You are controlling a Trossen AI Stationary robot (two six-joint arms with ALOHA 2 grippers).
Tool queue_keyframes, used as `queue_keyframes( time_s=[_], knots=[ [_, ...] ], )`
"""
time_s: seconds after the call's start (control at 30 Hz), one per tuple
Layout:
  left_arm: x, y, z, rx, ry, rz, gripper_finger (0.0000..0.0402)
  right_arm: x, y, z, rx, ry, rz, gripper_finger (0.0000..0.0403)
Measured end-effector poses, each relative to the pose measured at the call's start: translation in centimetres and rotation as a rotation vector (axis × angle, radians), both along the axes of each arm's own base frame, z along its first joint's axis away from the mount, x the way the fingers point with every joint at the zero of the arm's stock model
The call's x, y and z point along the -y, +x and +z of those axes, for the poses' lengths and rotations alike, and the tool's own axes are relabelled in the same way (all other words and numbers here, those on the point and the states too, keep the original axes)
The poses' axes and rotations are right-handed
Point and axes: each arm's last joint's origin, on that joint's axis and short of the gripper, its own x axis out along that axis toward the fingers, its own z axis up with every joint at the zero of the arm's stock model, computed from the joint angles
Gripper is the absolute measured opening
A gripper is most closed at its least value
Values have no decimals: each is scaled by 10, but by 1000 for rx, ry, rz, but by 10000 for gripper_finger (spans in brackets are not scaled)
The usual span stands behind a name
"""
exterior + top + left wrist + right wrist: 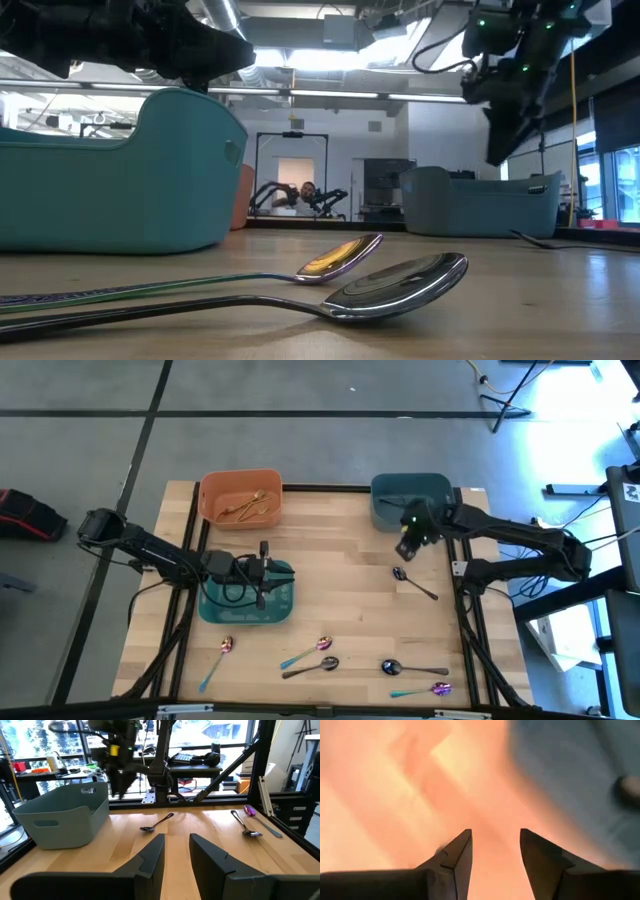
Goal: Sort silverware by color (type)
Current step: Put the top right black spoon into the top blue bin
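Gold pieces (243, 508) lie in the orange bin (212, 490). A black spoon (413, 583) lies on the wood to the right of centre, also seen in the left wrist view (156, 823). Along the near edge lie three iridescent spoons (217, 661), (307, 652), (424, 689) and two black spoons (311, 667), (410, 668). My left gripper (263, 576) hovers open and empty over the teal bin (283, 610); its fingers (176, 851) stand apart. My right gripper (407, 546) hangs open and empty just near of the grey-blue bin (385, 491), with a gap between its fingers (495, 854).
In the low view an iridescent spoon (340, 257) and a black spoon (400, 286) lie close in front, with the teal bin (110, 170) and the grey-blue bin (480, 205) behind. Bare wood lies between the bins and the near-edge spoons. Black frame rails run along the table sides.
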Motion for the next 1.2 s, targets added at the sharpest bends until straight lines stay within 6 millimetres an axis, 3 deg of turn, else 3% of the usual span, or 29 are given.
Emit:
queue_keyframes(
  time_s=[0.27, 0.6, 1.07, 1.2],
  knots=[
    [0, 0, 0, 1, 0, -1, 85, -37, 2, -19, -50, 163, 45, 154],
    [0, 0, 0, 0, 0, -2, 85, -63, 4, -60, -222, 262, -11, 153],
    [0, 0, 0, -1, 0, -2, 85, -68, 21, -100, -435, 257, 42, 152],
    [0, 0, 0, -2, 0, -2, 85, -68, 25, -106, -449, 262, 83, 126]
  ],
)
